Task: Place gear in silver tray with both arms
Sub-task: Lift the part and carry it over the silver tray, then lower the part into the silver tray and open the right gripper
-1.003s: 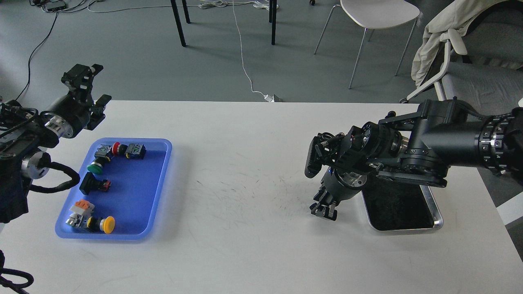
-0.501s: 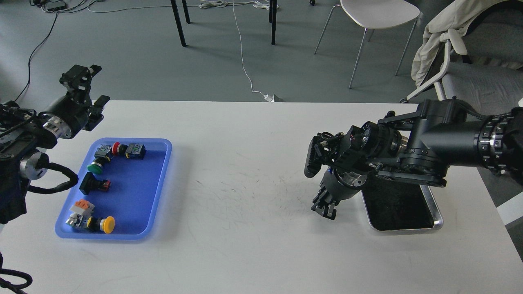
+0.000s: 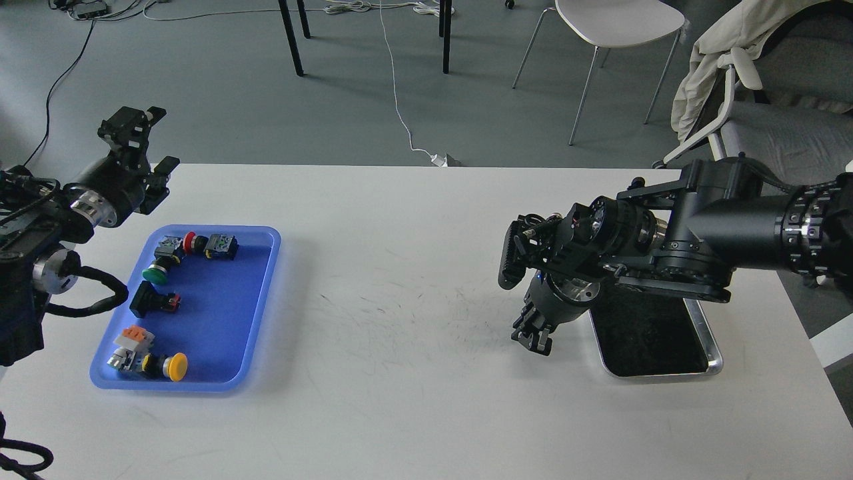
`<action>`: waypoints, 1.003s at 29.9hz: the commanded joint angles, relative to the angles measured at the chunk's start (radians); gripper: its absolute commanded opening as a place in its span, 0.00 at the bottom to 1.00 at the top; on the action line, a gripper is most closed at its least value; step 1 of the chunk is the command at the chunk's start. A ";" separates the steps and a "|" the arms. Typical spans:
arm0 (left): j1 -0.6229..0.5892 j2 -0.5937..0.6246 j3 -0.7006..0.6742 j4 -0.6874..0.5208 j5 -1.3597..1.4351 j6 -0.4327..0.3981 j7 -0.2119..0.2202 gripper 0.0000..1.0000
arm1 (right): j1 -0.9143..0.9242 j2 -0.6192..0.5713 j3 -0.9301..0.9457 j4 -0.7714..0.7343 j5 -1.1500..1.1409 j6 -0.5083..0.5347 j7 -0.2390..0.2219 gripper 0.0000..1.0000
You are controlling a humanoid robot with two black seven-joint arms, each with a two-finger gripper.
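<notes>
The silver tray (image 3: 668,374) lies at the right of the white table, its far part hidden under my right arm; its dark bottom holds nothing that I can see. My right gripper (image 3: 533,338) points down at the table just left of the tray, small and dark, so its fingers cannot be told apart. The gear lies in a blue plastic tray (image 3: 265,283) at the left: a yellow push button (image 3: 176,367), a green one (image 3: 154,275), a red one (image 3: 190,242) and several switch blocks. My left gripper (image 3: 148,148) is open and empty, raised beyond the blue tray's far left corner.
The white table's (image 3: 400,373) far edge runs behind both arms. Beyond it on the floor stand a white chair (image 3: 616,23), a chair draped with cloth (image 3: 740,60), dark table legs and cables.
My right gripper has shifted slightly to the right, toward the silver tray. My left gripper has stayed where it was. The trays and parts have not moved.
</notes>
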 commanded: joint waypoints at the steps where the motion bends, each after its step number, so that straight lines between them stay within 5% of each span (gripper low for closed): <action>1: 0.014 0.002 0.001 0.000 0.000 0.000 0.000 0.93 | 0.031 -0.056 0.023 0.006 0.005 0.000 0.000 0.02; 16: 0.020 -0.012 0.007 0.002 0.002 0.015 0.000 0.93 | 0.079 -0.392 0.065 0.115 0.010 0.001 0.000 0.02; 30: 0.026 -0.015 0.008 0.000 0.002 0.015 0.000 0.93 | 0.014 -0.505 0.017 0.124 -0.007 0.006 0.000 0.02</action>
